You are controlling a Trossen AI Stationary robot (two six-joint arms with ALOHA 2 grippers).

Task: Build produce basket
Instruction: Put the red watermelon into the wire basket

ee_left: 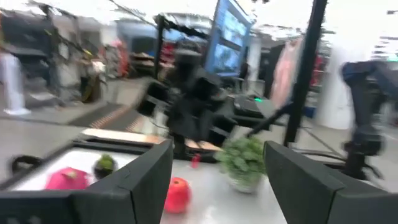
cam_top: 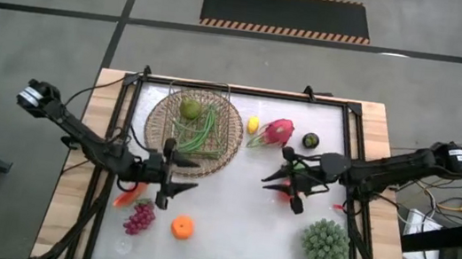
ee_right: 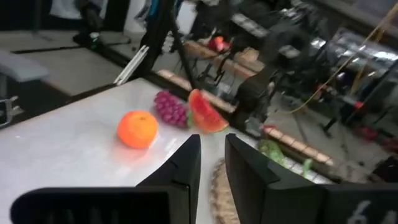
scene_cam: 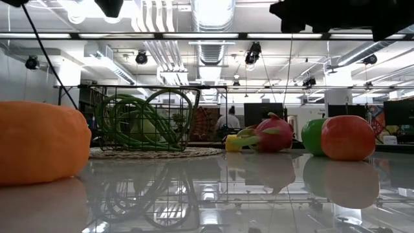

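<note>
We see the basket (cam_top: pixel 194 131) near the worktop's far edge — beside our left gripper (cam_top: pixel 173 177), jaws apart, empty; right gripper (cam_top: pixel 289 180) — jaws nearly together, empty.

Table (cam_top: pixel 227 227) is carrying basket (cam_top: pixel 226 151), lemon (cam_top: pixel 253 124), dragon fruit (cam_top: pixel 278 132), grapes (cam_top: pixel 140 218), orange (cam_top: pixel 182 227), spiky ball (cam_top: pixel 325 244).

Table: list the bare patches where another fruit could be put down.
Bare: the table between the orange and the spiky green ball, and the strip between the two grippers. Crowded: around the dragon fruit, and the grapes corner under the left gripper.
</note>
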